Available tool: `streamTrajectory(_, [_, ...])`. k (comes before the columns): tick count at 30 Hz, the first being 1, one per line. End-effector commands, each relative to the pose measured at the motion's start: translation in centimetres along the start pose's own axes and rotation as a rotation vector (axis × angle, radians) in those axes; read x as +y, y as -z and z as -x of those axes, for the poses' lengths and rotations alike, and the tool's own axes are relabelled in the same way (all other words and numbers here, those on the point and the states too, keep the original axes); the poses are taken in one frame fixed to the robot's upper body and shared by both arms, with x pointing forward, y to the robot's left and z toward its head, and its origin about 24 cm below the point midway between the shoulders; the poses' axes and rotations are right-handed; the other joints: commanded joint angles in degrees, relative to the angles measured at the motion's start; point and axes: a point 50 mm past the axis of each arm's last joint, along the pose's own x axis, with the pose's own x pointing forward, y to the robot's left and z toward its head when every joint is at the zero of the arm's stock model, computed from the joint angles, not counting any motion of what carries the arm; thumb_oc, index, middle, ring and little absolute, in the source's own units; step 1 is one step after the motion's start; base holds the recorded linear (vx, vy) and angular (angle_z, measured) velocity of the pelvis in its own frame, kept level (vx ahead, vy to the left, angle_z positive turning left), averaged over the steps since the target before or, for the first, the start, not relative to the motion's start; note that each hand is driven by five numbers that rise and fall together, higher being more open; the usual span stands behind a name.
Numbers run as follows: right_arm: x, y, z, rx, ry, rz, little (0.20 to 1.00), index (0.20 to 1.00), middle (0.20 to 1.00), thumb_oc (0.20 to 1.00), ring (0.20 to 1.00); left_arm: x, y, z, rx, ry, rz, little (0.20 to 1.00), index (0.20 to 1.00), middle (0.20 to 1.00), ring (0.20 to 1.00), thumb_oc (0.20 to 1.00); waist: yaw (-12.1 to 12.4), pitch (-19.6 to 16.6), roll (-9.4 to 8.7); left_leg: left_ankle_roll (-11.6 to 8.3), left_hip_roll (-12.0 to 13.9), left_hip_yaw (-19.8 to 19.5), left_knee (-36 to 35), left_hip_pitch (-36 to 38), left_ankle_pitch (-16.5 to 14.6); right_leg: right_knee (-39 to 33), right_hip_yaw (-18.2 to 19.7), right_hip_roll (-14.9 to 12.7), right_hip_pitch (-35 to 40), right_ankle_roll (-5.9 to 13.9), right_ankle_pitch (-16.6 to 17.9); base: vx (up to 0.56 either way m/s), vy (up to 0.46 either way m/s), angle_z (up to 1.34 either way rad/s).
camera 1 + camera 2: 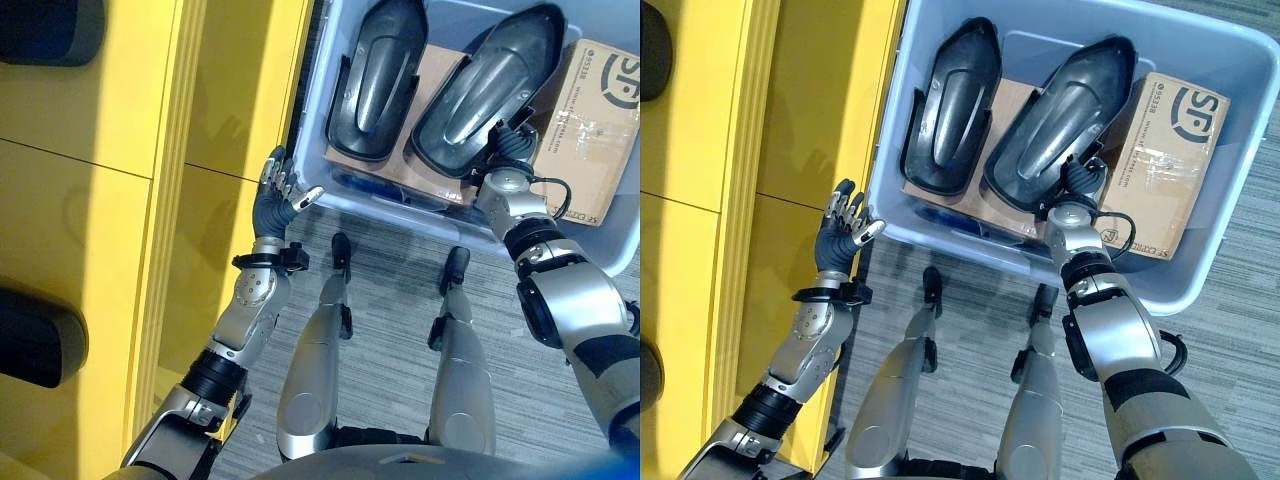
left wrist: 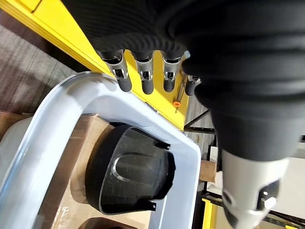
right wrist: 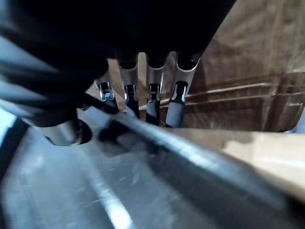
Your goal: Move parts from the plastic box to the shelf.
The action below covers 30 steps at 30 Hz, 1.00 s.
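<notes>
A pale blue plastic box [image 1: 420,215] holds two dark moulded parts lying side by side on cardboard: a left one [image 1: 380,75] and a right one [image 1: 490,85]. My right hand [image 1: 510,150] reaches into the box at the near end of the right part. In the right wrist view its fingers [image 3: 152,102] hang over the far side of the part's rim [image 3: 190,152] and the thumb is held open over the near side. My left hand [image 1: 275,200] is raised outside the box's near left corner, open, between the box and the yellow shelf [image 1: 120,200].
A taped cardboard carton [image 1: 595,130] fills the box's right side. Two dark rounded pieces lie on the shelf, one at the far left [image 1: 50,25] and one nearer [image 1: 40,335]. Grey carpet floor [image 1: 390,290] runs under the box's near wall.
</notes>
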Motion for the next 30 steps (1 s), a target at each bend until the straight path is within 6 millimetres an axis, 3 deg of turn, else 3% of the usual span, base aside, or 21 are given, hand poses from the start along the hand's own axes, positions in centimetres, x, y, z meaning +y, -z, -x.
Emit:
streamTrajectory(1, [1.1,-1.2,0.5,-0.078,-0.057,-0.002,0.2,0.2,0.2,0.2,0.2,0.1,-1.4,0.5,-0.066,0.046,0.007,1.0,1.0,1.0,1.0,1.0,1.87,-1.24,-2.07,-2.48,1.38,-2.66,3.7,1.9,-6.45,3.94,0.78,-3.46,0.27,1.92,-2.25,0.0,0.0,0.0])
streamTrajectory(9, [1.1,-1.0,0.9,-0.102,-0.063,-0.073,0.2,0.2,0.2,0.2,0.2,1.0,-1.0,0.7,-0.039,0.023,-0.015,1.0,1.0,1.0,1.0,1.0,1.46,-2.73,-2.97,-2.63,1.98,-2.6,3.54,4.32,-6.62,3.89,0.76,-3.02,2.25,1.84,-2.5,0.0,0.0,0.0])
streamTrajectory(13, [1.5,-2.3,2.5,-0.237,-0.115,-0.14,0.2,0.2,0.2,0.2,0.2,1.7,-0.7,0.9,-0.027,-0.008,-0.03,1.0,1.0,1.0,1.0,1.0,0.46,-3.73,-3.91,-2.76,2.35,-2.34,3.49,5.75,-6.75,3.86,0.95,-2.63,3.52,1.71,-2.64,0.0,0.0,0.0])
streamTrajectory(16, [1.5,-2.5,4.4,-0.321,-0.173,-0.229,0.2,0.2,0.2,0.2,0.2,2.4,-0.2,1.5,0.002,-0.037,-0.036,1.0,1.0,1.0,1.0,1.0,-0.46,-4.98,-4.72,-2.87,2.85,-2.18,3.04,7.31,-6.59,3.51,1.24,-2.34,4.6,1.62,-2.49,0.02,-0.057,-0.05])
streamTrajectory(17, [0.9,-2.1,5.8,-0.361,-0.206,-0.283,0.2,0.2,0.2,0.2,0.2,3.1,0.1,2.0,0.025,-0.059,-0.047,1.0,1.0,1.0,1.0,1.0,-1.06,-5.82,-5.11,-3.01,3.41,-2.05,2.87,8.62,-6.86,3.54,1.15,-2.1,5.74,1.62,-3.05,0.02,-0.062,-0.11])
streamTrajectory(20, [0.4,-1.3,7.3,-0.381,-0.254,-0.339,0.2,0.2,0.2,0.2,0.2,3.9,0.4,2.6,0.052,-0.084,-0.061,1.0,1.0,1.0,1.0,1.0,-1.78,-6.81,-5.39,-3.11,3.89,-1.84,2.46,9.78,-6.59,3.54,1.32,-1.93,6.35,1.55,-3.24,0.03,-0.058,-0.07])
streamTrajectory(30, [-0.6,2.0,12.5,-0.341,-0.465,-0.49,0.2,0.2,0.2,0.2,0.2,6.4,1.7,5.4,0.148,-0.162,-0.102,1.0,1.0,1.0,1.0,1.0,-3.56,-10.35,-6.48,-3.73,6.33,-0.34,0.41,15.76,-6.43,4.99,1.9,-0.25,9.36,1.29,-5.65,0.04,-0.055,-0.07])
